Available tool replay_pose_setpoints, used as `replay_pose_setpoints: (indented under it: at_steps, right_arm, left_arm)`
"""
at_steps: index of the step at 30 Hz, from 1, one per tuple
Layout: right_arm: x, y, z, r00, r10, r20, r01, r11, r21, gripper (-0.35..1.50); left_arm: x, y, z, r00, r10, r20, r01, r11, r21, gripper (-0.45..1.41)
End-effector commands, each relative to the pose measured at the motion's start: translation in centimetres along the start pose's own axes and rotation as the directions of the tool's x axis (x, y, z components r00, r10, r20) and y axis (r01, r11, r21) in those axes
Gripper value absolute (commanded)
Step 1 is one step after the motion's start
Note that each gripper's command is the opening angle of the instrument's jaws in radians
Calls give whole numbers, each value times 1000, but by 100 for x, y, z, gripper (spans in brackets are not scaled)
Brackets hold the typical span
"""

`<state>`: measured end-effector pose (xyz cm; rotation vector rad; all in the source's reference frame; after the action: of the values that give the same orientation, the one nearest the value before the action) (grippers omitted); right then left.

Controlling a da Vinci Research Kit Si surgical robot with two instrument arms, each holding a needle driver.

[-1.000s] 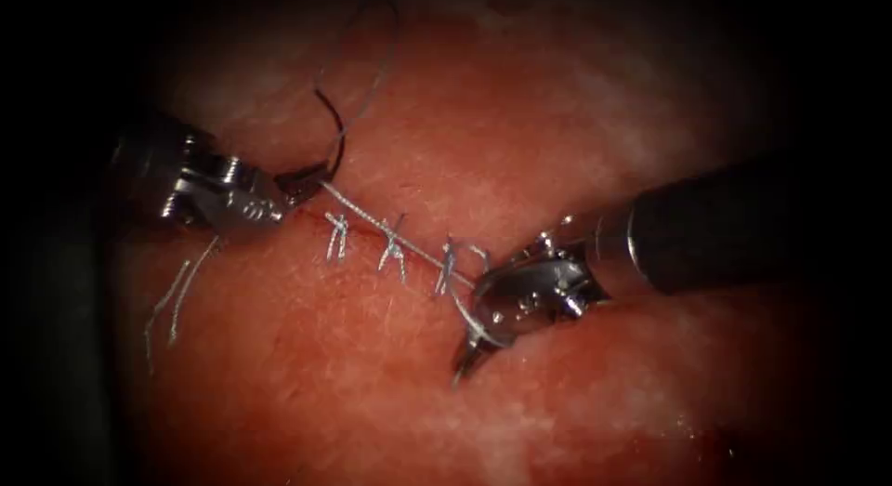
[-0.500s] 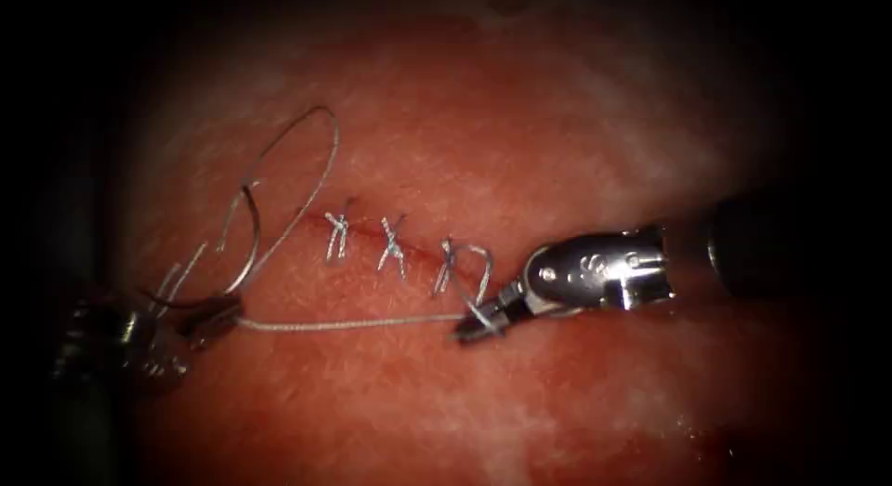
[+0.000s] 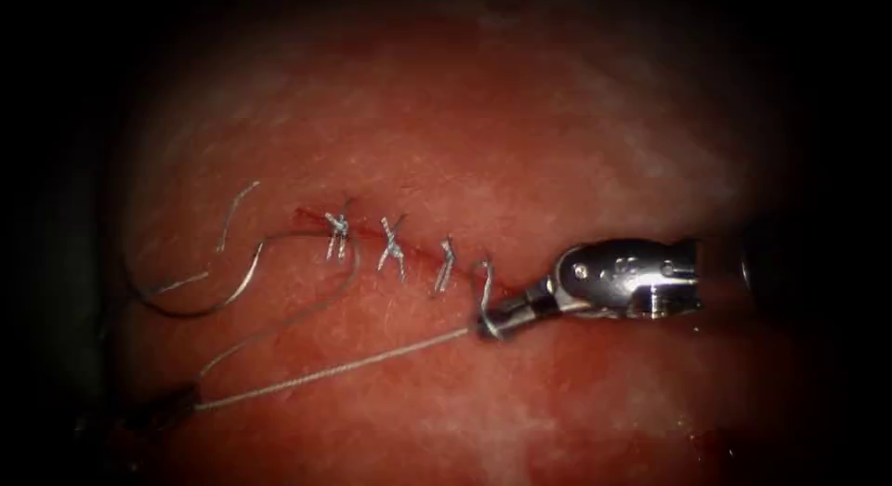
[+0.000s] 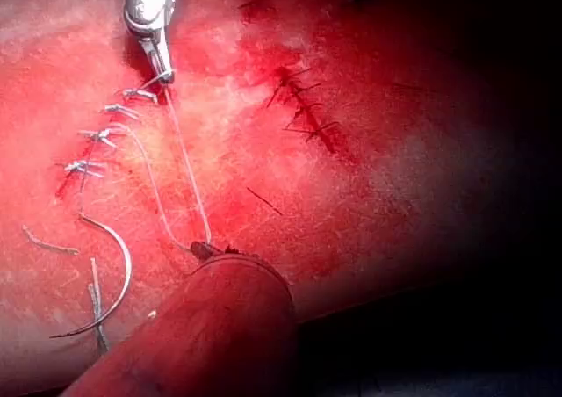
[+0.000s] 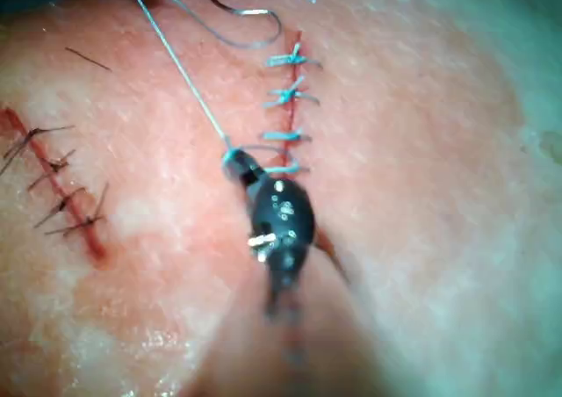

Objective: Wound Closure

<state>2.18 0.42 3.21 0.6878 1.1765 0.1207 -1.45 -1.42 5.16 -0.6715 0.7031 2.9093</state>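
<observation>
Right tool (image 3: 492,321) pinching thread (image 3: 334,370) at cut's right end. Left tool (image 3: 172,404) gripping thread, lower left. Needle (image 3: 200,305) lying free on tissue (image 3: 520,142), left.

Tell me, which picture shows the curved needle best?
The left wrist view: the needle lies free on the tissue, its whole curve clear. The endoscope view shows it dimmer, left of the cut. The right wrist view catches just part.

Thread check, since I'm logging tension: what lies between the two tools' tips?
A taut thread spans from the right tool to the left tool over bare tissue, seen in the endoscope view.
</observation>
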Motion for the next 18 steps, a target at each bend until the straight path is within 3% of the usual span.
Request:
replay_pose_setpoints:
  at_steps: [1,10,18]
  right_arm:
    - [-10,0,6,1000,10,-3,-10,1000,-13,-35]
    - [-18,44,-22,997,73,-9,-74,987,-143,-35]
    - [-26,61,-30,995,100,-12,-100,972,-211,-35]
  left_arm:
    - [4,17,-9,1000,-2,2,2,1000,-5,-45]
    - [-12,44,-51,1000,0,13,0,1000,8,-45]
    - [-28,78,-58,1000,-10,24,10,1000,-12,-45]
